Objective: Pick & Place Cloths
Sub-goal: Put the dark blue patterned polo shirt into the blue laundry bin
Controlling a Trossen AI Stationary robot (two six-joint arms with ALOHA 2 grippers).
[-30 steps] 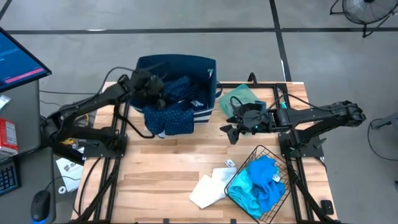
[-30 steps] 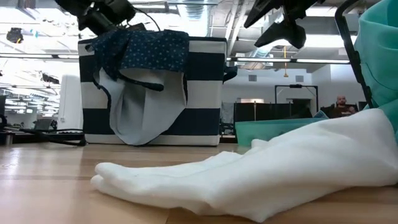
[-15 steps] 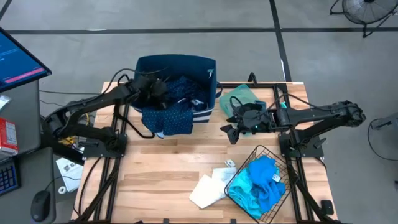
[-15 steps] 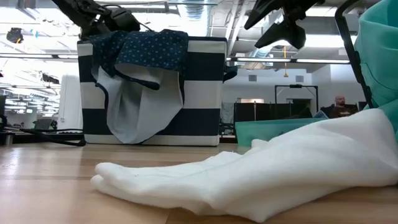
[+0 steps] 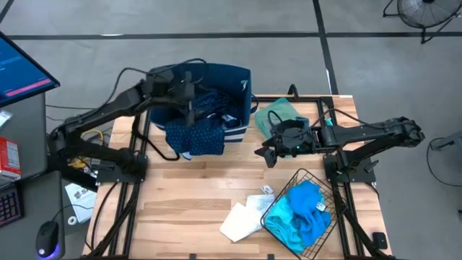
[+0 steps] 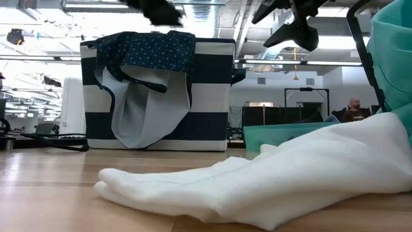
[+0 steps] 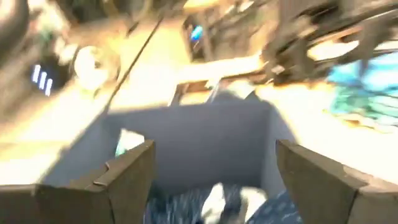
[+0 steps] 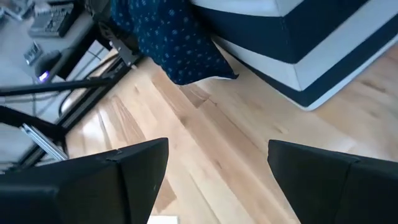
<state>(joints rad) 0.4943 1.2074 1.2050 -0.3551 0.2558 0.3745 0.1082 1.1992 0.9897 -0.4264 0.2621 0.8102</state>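
A navy cloth with tiny white dots hangs over the near rim of the striped navy bin; its pale inner side hangs down the bin's front. My left gripper is open above the bin with nothing between its fingers. My right gripper hovers open over the table's middle. A white cloth lies on the table near the front. A turquoise cloth fills the wire basket.
A pale green cloth lies at the back right, beside the bin. Bare wood stretches between the bin and the white cloth. A monitor and a desk stand off the table's left. A person sits far off in the room.
My left gripper has opened and let go of the dotted navy cloth, then risen and moved toward the table's right over the bin. The cloth's upper part has dropped onto the bin's rim, and the cloth stays draped there, hanging down the front.
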